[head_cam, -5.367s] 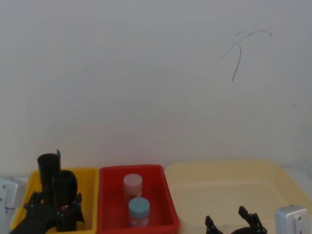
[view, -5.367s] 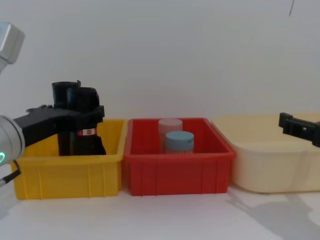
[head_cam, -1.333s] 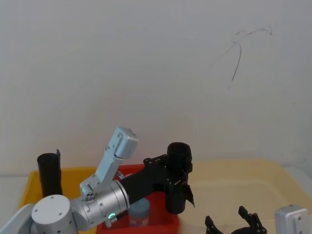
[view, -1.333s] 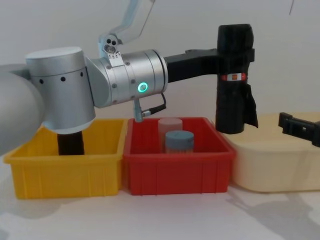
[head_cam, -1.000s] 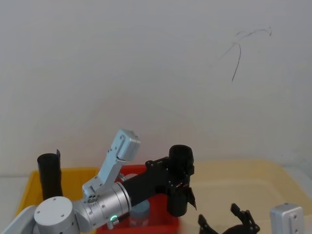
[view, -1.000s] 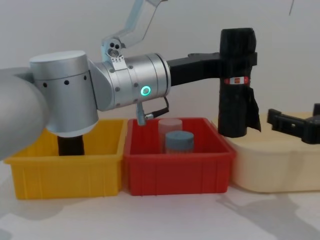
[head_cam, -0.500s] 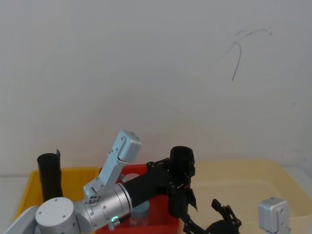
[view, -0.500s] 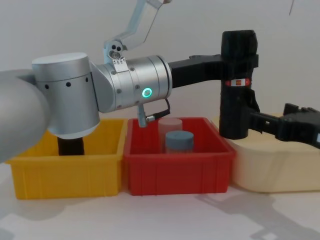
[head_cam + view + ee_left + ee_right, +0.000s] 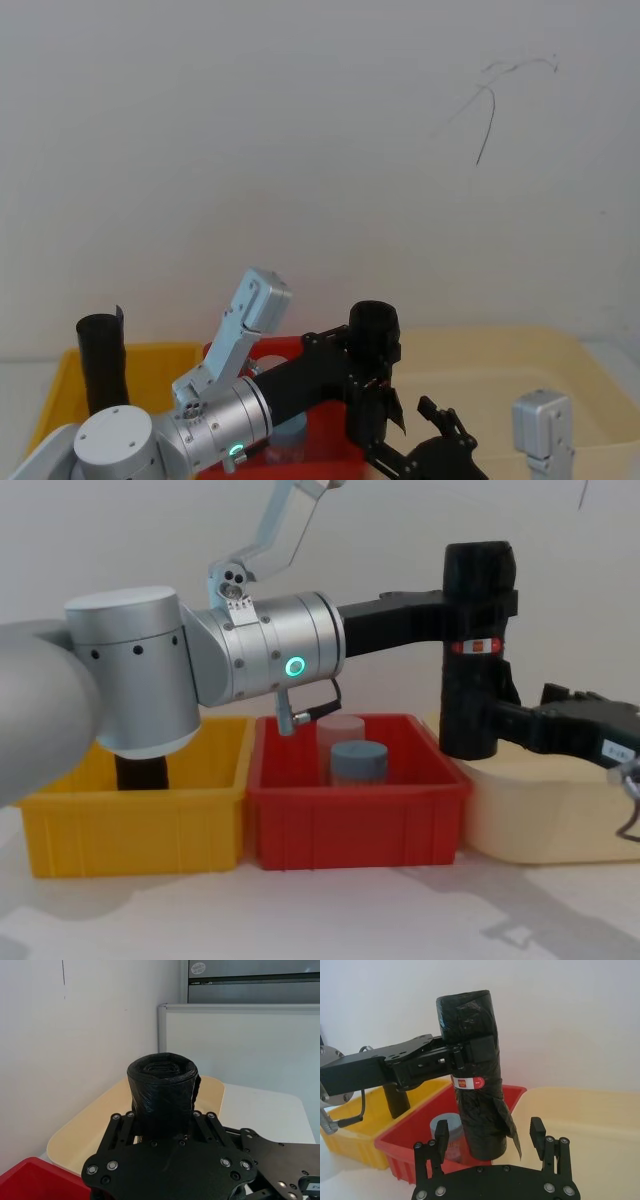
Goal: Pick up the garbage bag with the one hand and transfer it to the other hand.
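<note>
The tall black glossy roll of garbage bag (image 9: pixel 476 670), banded with a red-and-white label, hangs upright in the air over the edge between the red plastic bin (image 9: pixel 355 815) and the cream tray (image 9: pixel 545 810); the left pincer (image 9: pixel 478 605) is clenched on its upper part; the right pincer (image 9: pixel 489 1132) is spread, fingers flanking the roll's lower end. The handover is under way; next, I judge, the right must close below the label before the left lets go.
</note>
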